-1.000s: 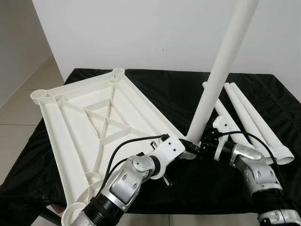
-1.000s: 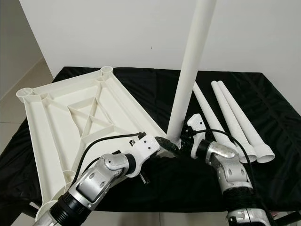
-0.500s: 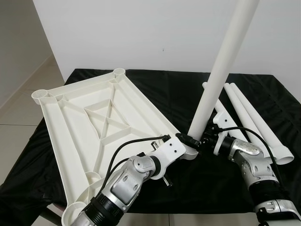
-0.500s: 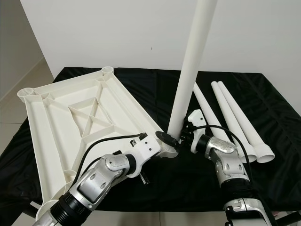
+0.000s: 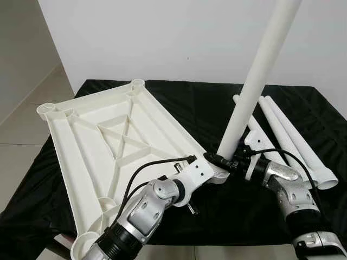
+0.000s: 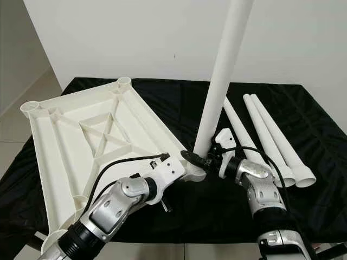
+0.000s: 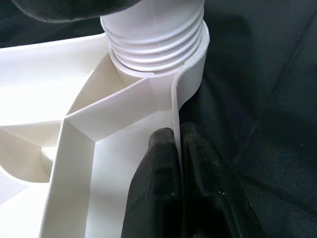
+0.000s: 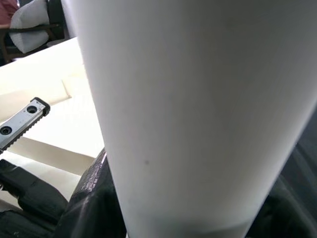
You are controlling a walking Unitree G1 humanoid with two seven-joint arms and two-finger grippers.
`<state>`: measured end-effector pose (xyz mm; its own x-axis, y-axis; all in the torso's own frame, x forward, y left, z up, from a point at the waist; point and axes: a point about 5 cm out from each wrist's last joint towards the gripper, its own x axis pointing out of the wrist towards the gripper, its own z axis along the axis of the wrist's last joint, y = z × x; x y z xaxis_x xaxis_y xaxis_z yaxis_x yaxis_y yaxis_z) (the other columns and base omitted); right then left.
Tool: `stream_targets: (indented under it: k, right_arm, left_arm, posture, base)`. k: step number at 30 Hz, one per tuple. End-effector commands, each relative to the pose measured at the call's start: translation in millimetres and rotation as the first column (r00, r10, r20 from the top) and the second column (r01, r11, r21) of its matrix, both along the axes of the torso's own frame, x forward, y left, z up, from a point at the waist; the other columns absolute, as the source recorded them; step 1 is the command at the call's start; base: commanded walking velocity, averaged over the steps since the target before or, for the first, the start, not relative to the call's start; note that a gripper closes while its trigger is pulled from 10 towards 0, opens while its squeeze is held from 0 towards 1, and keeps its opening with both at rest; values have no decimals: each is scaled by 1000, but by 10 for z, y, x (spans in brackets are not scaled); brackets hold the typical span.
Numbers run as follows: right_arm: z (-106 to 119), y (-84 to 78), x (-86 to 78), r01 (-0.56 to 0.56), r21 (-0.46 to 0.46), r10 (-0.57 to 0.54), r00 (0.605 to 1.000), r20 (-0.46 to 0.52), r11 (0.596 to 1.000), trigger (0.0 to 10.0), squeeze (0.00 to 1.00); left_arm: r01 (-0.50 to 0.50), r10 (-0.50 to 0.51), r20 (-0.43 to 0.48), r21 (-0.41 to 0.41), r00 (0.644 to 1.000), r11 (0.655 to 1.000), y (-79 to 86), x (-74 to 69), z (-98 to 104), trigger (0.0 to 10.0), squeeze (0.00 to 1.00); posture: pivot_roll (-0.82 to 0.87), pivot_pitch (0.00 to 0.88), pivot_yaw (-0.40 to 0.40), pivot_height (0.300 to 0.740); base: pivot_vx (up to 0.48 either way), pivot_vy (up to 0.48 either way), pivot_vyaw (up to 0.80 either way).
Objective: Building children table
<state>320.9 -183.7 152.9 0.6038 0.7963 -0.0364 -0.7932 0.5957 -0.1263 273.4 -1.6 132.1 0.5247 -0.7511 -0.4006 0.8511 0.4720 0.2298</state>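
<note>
Left wrist view shows the left hand point(image 7: 178, 148) pinching the tabletop's rim point(image 7: 174, 106) beside the corner socket point(image 7: 195, 62). The right hand point(image 5: 230, 161) grips the upright leg point(image 5: 255, 89) at its threaded base; next I'd judge it needs twisting home.

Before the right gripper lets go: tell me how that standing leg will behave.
The standing leg leans and is tall above a small corner socket, so it could tip. Its threads look only partly seated. It is probably stiff, light, smooth plastic.
</note>
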Motion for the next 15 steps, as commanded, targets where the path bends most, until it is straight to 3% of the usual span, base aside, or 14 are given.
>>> stream_targets:
  k: [1,3,4,5,12,15]
  right_arm:
    - [-5,77,-41,16,42,-17,1000,3,999,0,0]
    - [-2,90,-50,29,45,-29,1000,9,999,0,0]
    - [-6,112,-64,53,48,-54,998,16,997,4235,0]
    - [-27,135,-67,92,44,-92,996,6,995,10000,0]
    - [-64,206,-82,185,47,-185,983,6,982,10000,0]
    - [-57,332,-96,316,107,-319,947,20,943,10000,0]
  left_arm:
    - [-18,18,-11,19,1000,1000,35,-10,-96,10000,0]
    - [-19,19,-11,19,1000,1000,37,-10,-96,10000,0]
    - [-21,21,-11,19,1000,1000,39,-12,-98,10000,0]
    - [-22,23,-11,19,1000,1000,41,-16,-99,10000,0]
    - [-23,24,-13,19,1000,1000,44,-26,-107,10000,0]
    - [-19,19,-16,18,1000,1000,36,-40,-118,10000,0]
  posture:
    - [-111,43,14,740]
    - [-111,43,14,740]
    - [-110,42,12,740]
    - [-109,42,10,740]
    - [-112,43,10,740]
    - [-115,42,9,740]
  base:
    - [0,0,0]
    - [0,0,0]
    - [0,0,0]
    - [0,0,0]
    - [0,0,0]
    - [0,0,0]
